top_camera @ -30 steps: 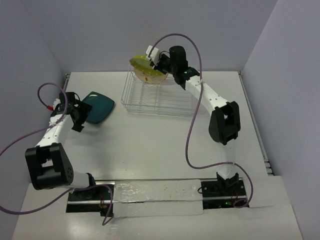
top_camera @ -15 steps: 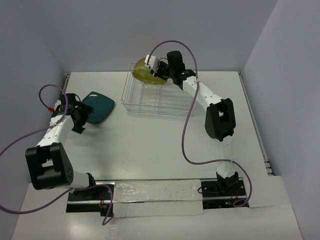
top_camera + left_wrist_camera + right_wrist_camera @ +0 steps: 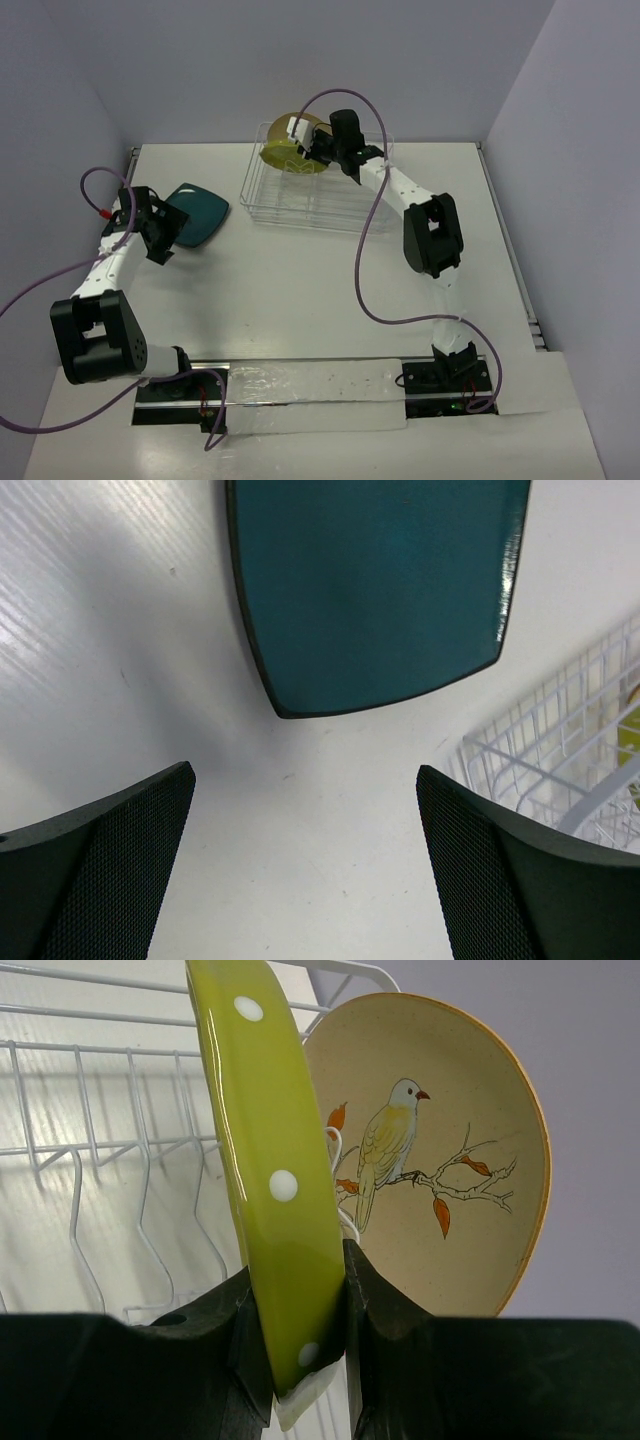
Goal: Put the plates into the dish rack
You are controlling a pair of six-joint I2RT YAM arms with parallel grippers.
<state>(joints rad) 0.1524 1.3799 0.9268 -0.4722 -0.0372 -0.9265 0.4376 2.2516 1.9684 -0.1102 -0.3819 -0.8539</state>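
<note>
While the right gripper (image 3: 295, 1310) is pinching the upper right rim of the lime-green plate (image 3: 265, 1160) and holding it on edge over the dish rack (image 3: 320, 205) at the upper middle of the overhead view, the beige plate (image 3: 440, 1160), painted with a perched bird and orange leaves, is standing upright just behind it, apparently already racked. At the left, the left gripper (image 3: 305, 860) is hovering with jaws spread wide over the worktop (image 3: 300, 300), just short of the glossy dark teal plate (image 3: 370, 580), which is lying flat beside the rack and, by my judgement, waiting its turn.
</note>
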